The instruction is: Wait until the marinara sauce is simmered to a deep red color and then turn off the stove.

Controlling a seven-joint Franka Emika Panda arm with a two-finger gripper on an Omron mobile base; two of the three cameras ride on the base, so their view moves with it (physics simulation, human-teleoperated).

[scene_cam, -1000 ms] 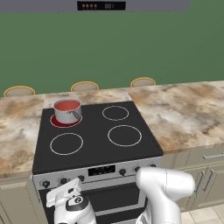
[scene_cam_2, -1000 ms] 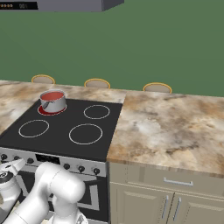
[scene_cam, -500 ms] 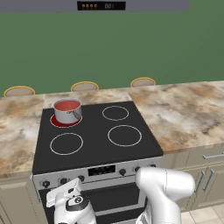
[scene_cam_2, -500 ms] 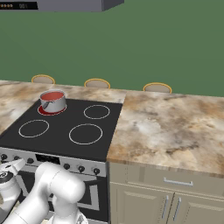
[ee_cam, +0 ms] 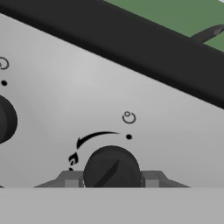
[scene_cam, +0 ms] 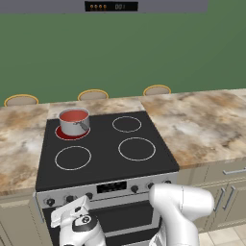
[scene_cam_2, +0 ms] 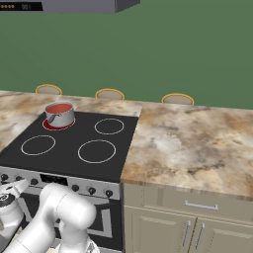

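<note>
The marinara sauce [scene_cam: 73, 116] is a smooth red disc in a small steel saucepan [scene_cam: 77, 127] on the back left burner of the stove [scene_cam: 108, 166], and that burner glows red under the pan. From the right side the sauce [scene_cam_2: 59, 108] looks equally red. My gripper [ee_cam: 112, 177] is low in front of the silver front panel, with its two dark fingertips [ee_cam: 70, 179] pressed against the sides of a black knob [ee_cam: 112, 168]. The knob's slot sits slanted. My hand [scene_cam: 77, 223] hangs below the panel's left end.
Marbled counter [scene_cam: 206, 127] runs on both sides of the stove. Beige cabinets and drawers [scene_cam_2: 197, 217] sit right of the oven door. Three round stool tops [scene_cam: 92, 94] line the far counter edge. A grey hood with a display [scene_cam: 110, 6] hangs above. Another knob [ee_cam: 5, 120] is further left.
</note>
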